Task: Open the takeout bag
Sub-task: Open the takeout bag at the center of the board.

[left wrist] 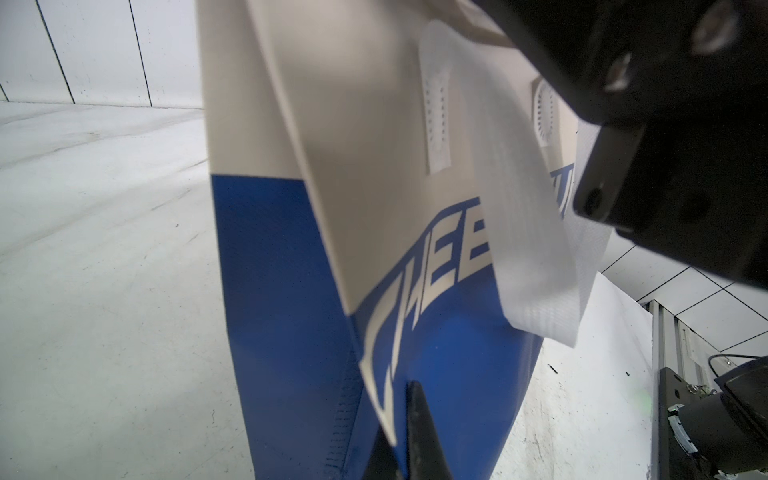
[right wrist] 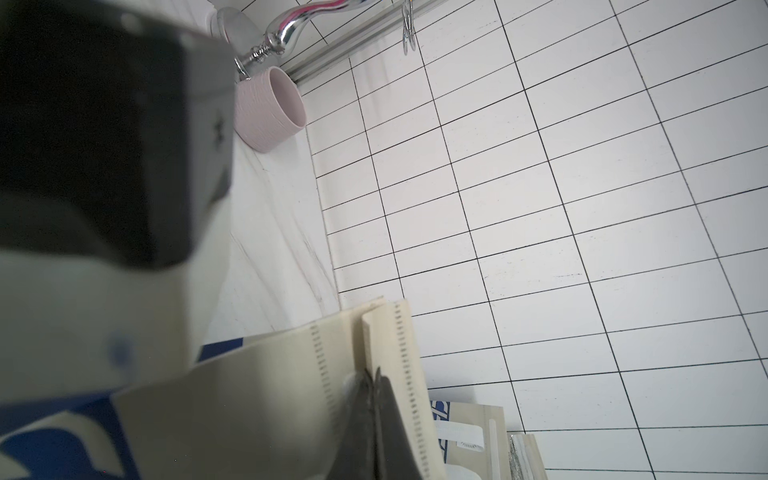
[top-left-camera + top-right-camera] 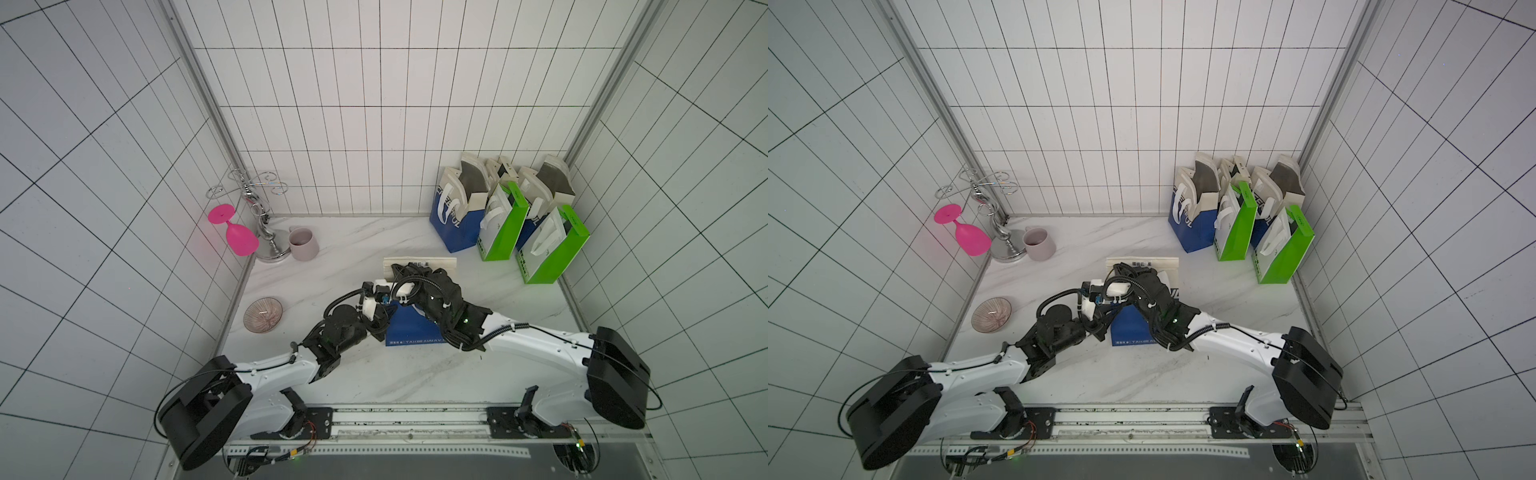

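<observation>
Right, both arms are folded in over the takeout bag [image 3: 409,330] at mid-table.
My left arm [image 3: 270,370] and right arm [image 3: 540,338] reach inward from the near rail, and their wrists meet above the blue-and-cream bag. It sits on the marble tabletop [image 3: 353,249], well apart from the spare bags [image 3: 503,216] in the far corner. My left gripper [image 1: 401,419] is pinched on the bag's blue side fold, and my right gripper [image 2: 371,376] is clamped on its cream top edge.
</observation>
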Controlling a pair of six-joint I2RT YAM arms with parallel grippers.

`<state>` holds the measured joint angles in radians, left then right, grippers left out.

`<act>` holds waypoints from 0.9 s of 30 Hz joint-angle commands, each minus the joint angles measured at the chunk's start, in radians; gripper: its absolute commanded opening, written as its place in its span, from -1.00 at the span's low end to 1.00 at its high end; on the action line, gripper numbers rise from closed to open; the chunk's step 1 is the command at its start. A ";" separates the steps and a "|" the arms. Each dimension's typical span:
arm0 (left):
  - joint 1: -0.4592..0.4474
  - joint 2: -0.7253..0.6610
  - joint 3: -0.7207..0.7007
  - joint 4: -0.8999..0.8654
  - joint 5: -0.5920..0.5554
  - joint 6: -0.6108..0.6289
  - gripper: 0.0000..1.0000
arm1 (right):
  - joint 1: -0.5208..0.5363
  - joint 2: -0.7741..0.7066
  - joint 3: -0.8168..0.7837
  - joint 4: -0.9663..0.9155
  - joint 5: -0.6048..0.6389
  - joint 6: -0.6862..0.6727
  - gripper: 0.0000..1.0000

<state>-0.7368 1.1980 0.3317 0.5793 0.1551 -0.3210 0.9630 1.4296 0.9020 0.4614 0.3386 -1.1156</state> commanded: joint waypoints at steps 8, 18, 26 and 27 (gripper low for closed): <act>-0.005 -0.052 -0.023 -0.064 -0.002 0.017 -1.00 | -0.116 -0.081 0.210 -0.262 -0.095 0.107 -1.00; -0.005 -0.105 -0.028 -0.114 -0.035 0.050 -1.00 | -0.225 -0.031 0.572 -0.779 -0.312 -0.026 -1.00; -0.004 -0.076 -0.027 -0.104 -0.035 0.061 -1.00 | -0.238 -0.037 0.580 -0.863 -0.412 -0.157 -1.00; -0.005 -0.070 -0.025 -0.102 -0.035 0.066 -1.00 | -0.238 -0.033 0.583 -0.865 -0.411 -0.170 -1.00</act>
<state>-0.7383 1.1072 0.3195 0.5182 0.1268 -0.2749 0.7483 1.4025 1.3716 -0.3637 -0.0601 -1.1919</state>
